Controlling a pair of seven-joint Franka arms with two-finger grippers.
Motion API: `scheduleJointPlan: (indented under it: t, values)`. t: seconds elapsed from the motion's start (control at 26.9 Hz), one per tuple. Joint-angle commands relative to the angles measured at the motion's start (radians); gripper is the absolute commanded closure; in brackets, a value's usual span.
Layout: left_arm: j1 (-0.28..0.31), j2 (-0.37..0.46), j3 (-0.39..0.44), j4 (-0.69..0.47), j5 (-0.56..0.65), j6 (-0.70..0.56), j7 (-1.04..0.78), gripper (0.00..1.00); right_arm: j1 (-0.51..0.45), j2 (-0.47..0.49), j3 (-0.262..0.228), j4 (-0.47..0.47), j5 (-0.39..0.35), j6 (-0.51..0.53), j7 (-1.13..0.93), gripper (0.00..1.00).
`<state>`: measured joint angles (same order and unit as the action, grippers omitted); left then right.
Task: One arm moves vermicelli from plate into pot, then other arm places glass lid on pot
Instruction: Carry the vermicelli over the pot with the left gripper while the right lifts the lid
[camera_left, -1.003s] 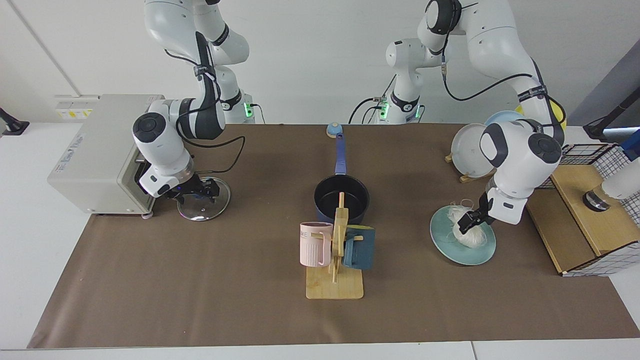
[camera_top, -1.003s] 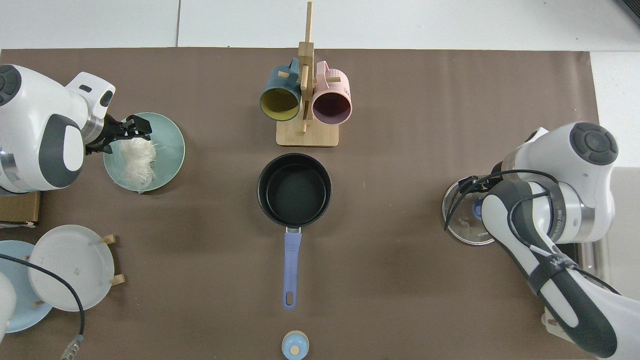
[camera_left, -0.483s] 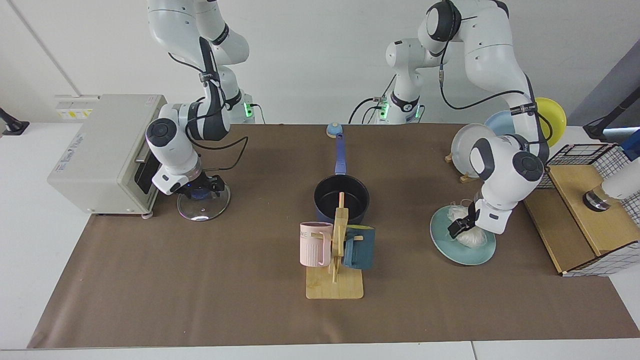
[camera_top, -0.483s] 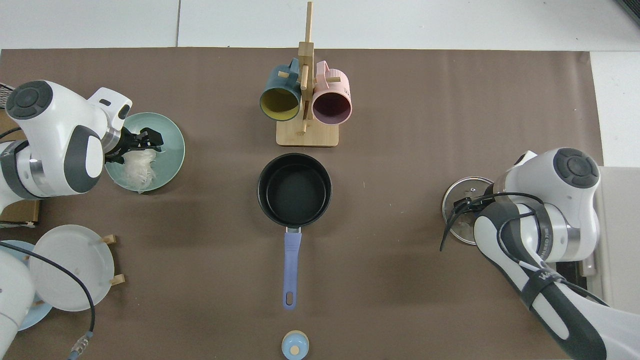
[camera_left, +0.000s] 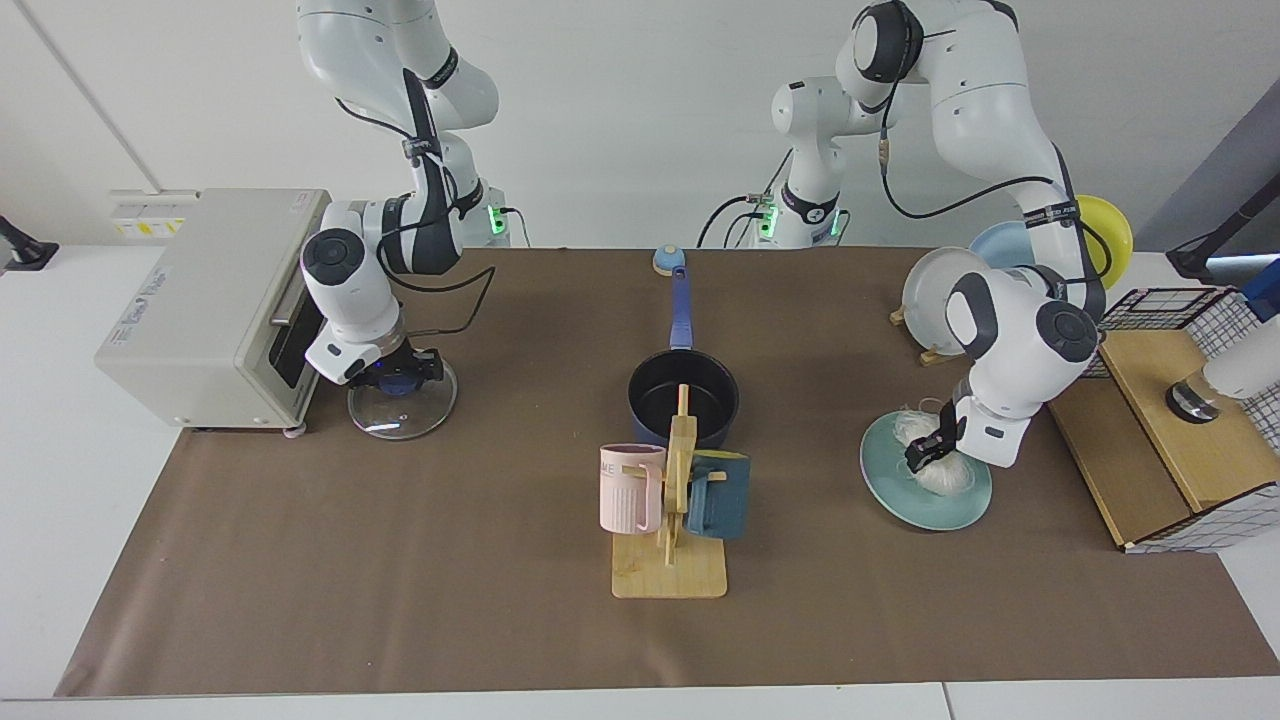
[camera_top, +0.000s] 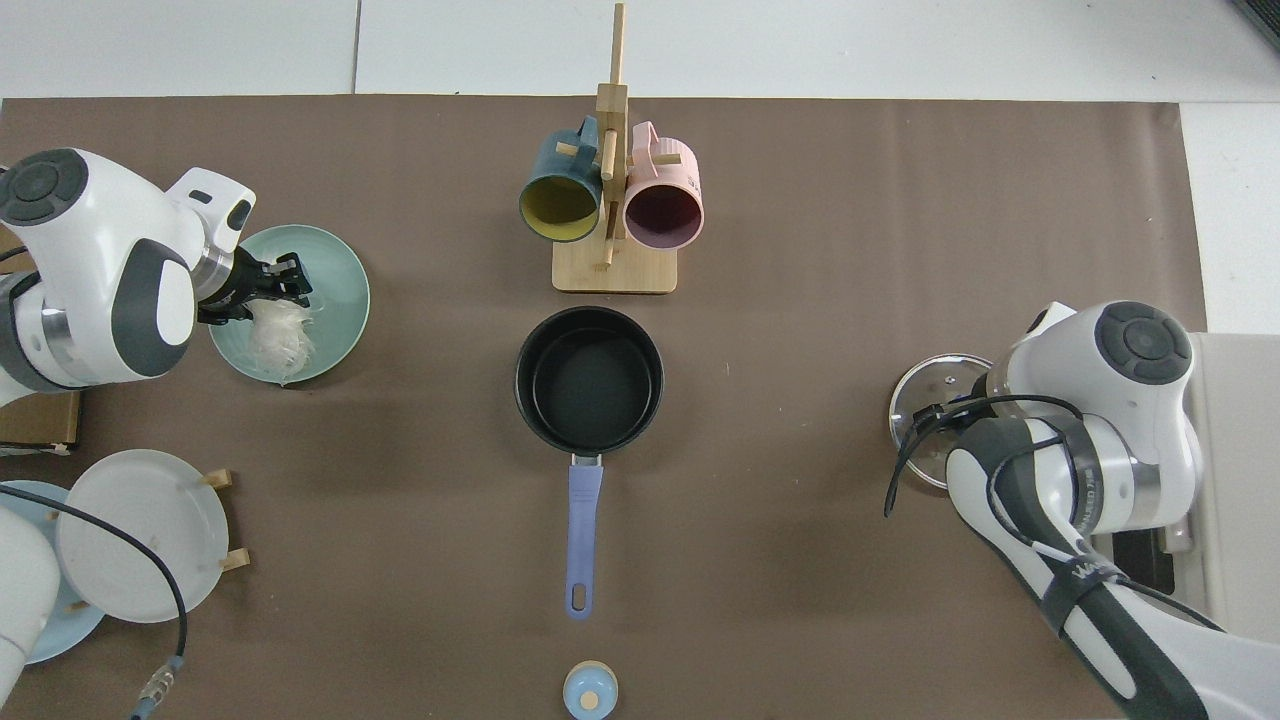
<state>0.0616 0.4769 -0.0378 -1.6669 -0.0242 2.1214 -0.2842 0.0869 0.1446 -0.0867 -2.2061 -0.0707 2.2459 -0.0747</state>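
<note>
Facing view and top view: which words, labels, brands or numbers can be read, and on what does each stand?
"ME": on the pink mug, under its rim; any further letters are unreadable.
Side label on the toaster oven: too blurred to read.
Print on the right arm's strap: too small to read.
No other text is legible.

In the top view the right arm's wrist covers most of the glass lid, knob included, and hides part of the right gripper. In the facing view that gripper sits over the lid's knob, its finger gap too dark to read. The left gripper buries its tips in the vermicelli. The mug rack blocks the pot's near wall
</note>
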Motion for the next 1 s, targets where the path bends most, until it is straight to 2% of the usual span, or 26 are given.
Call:
scheduleJointPlan:
  t: [0.0,0.11,0.22,0.48,0.67,0.82,0.97]
  values:
    - [0.0,-0.008,-0.005,0.059,-0.006,-0.061,-0.101,1.0,0.014,-0.019,0.001,0.015,-0.014,-0.012,-0.014,0.94]
    - [-0.003,-0.024,-0.01,0.084,-0.003,-0.109,-0.113,1.0,0.014,-0.019,0.002,0.09,-0.014,-0.103,-0.017,0.95]
    - [-0.009,-0.078,-0.022,0.093,-0.013,-0.156,-0.133,1.0,0.014,-0.022,0.005,0.164,-0.012,-0.187,-0.02,0.95]
    - [-0.009,-0.201,-0.115,0.081,-0.017,-0.258,-0.256,1.0,0.013,-0.069,0.012,0.262,-0.008,-0.295,-0.027,0.95]
    - [-0.011,-0.245,-0.189,0.078,-0.017,-0.314,-0.372,1.0,0.011,-0.109,0.013,0.287,0.002,-0.328,-0.03,0.95]
    - [-0.013,-0.253,-0.289,0.069,-0.017,-0.298,-0.495,1.0,0.011,-0.148,0.01,0.29,0.006,-0.348,-0.051,0.95]
    - [-0.013,-0.268,-0.37,0.038,-0.017,-0.281,-0.512,1.0,0.01,-0.187,0.001,0.29,0.008,-0.371,-0.068,0.95]
